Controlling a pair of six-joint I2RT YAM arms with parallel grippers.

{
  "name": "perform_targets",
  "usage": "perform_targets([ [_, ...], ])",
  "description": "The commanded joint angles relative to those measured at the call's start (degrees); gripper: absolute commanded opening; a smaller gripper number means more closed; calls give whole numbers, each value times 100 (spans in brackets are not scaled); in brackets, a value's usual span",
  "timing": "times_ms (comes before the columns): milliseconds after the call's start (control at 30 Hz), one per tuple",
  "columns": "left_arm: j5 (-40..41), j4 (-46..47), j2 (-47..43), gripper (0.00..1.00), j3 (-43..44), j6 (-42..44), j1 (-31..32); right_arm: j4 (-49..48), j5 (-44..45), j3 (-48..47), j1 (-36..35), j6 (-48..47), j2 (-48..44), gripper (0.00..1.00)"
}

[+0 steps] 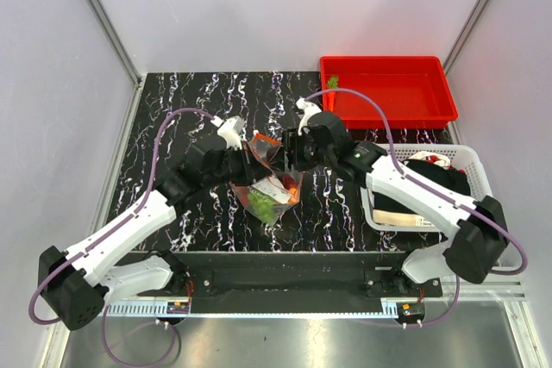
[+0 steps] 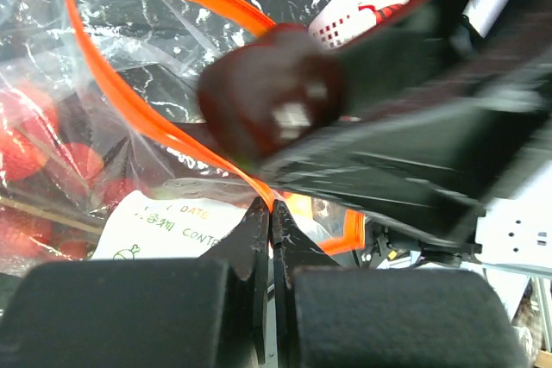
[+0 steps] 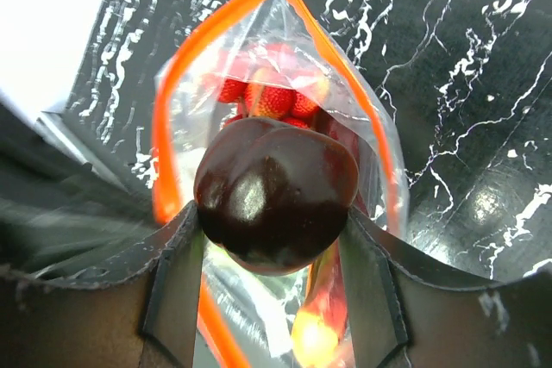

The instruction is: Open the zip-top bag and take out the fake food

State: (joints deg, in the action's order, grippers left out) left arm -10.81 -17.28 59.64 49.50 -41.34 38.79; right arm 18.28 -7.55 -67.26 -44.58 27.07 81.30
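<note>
The clear zip-top bag [image 1: 272, 193] hangs over the table's middle, its orange zip strip [image 3: 164, 144] spread open. My left gripper [image 2: 270, 217] is shut on the zip strip [image 2: 121, 109], holding the bag up by its mouth. My right gripper [image 3: 274, 239] is shut on the dark purple round piece [image 3: 276, 200], held just above the bag's mouth; it also shows in the left wrist view [image 2: 272, 92]. Red strawberries [image 3: 267, 96] and the white label [image 2: 168, 226] show inside the bag, with green leafy bits [image 1: 259, 202] and orange carrot [image 1: 293, 187].
A red bin [image 1: 388, 90] with one small green piece [image 1: 332, 81] stands at the back right. A white mesh basket [image 1: 470, 161] holding dark and white items stands at the right. The table is black marble-patterned.
</note>
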Motion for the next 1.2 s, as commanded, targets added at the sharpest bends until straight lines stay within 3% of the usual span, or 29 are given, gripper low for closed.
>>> perform_targets([
  [0,255,76,-189,0,280,197,15,456,157,-454,2,-211,-316,19],
  [100,264,-3,-242,0,280,232,6,738,429,-735,133,-334,-386,20],
  [367,255,-109,-365,0,192,250,6,642,61,-1403,1870,-729,96,21],
  [567,88,-100,-347,0,175,206,6,231,428,-2317,2901,-1221,1694,24],
  [700,53,-57,-418,0,139,205,6,184,518,-3368,3489,-1257,3230,24],
  [900,-53,233,-655,0,-80,241,6,254,457,-4582,3825,-1204,4752,28],
  [1033,-35,295,-752,0,-124,363,6,272,185,-4971,3886,-1222,5282,32],
  [1167,-158,453,-734,0,-177,381,6,272,184,-5051,3887,-1221,5502,47],
])
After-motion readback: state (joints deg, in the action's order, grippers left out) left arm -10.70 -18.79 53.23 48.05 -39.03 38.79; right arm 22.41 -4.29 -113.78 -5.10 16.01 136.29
